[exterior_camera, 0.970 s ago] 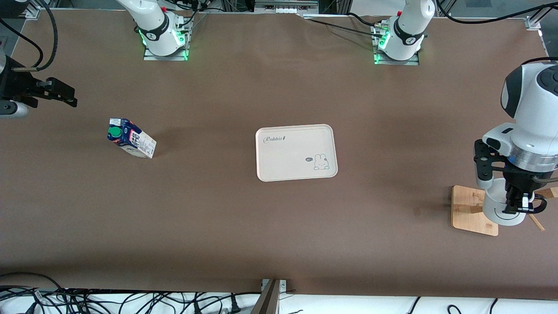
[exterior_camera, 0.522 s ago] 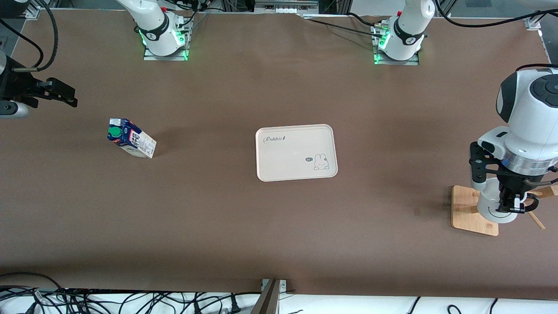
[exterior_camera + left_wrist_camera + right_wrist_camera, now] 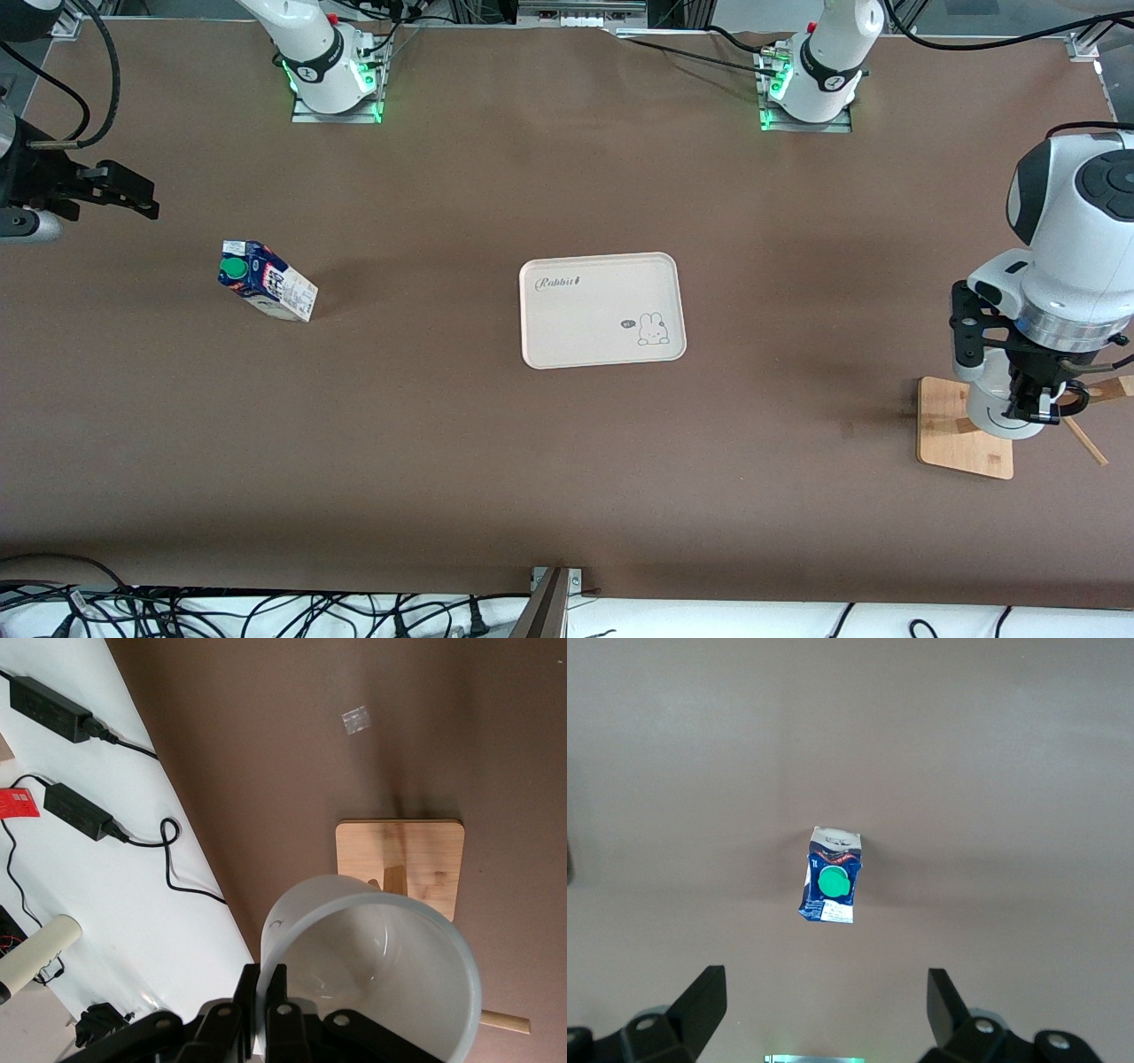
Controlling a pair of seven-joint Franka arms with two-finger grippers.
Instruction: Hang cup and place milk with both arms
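Brown covering ran across the whole bench, w/ both arm bases at the edge farthest from the front camera. Near mid-bench lay a pale tray w/ a rabbit print, nothing on it.

Left end effector hung over a wooden rack base at the left arm's end of the bench, fingers clamped tight on the cup at the rim by its dark handle. Front view gave only the cup's white side w/ part of the black face, plus a wooden peg poking out beside it. Left wrist view looked straight into the cup: white inside, nothing in it, the black fingers pinching the wall, the wooden base under it and a peg tip just past the rim. It also showed a white surface w/ black power bricks and cables off the bench edge.

Right end effector waited in the air at the right arm's end, spread wide, holding nothing. Milk stood on the bench toward that end, well apart from the tray. Front view showed its side graphics; right wrist view showed the milk from above, green cap on blue top, w/ both fingers wide apart in frame.
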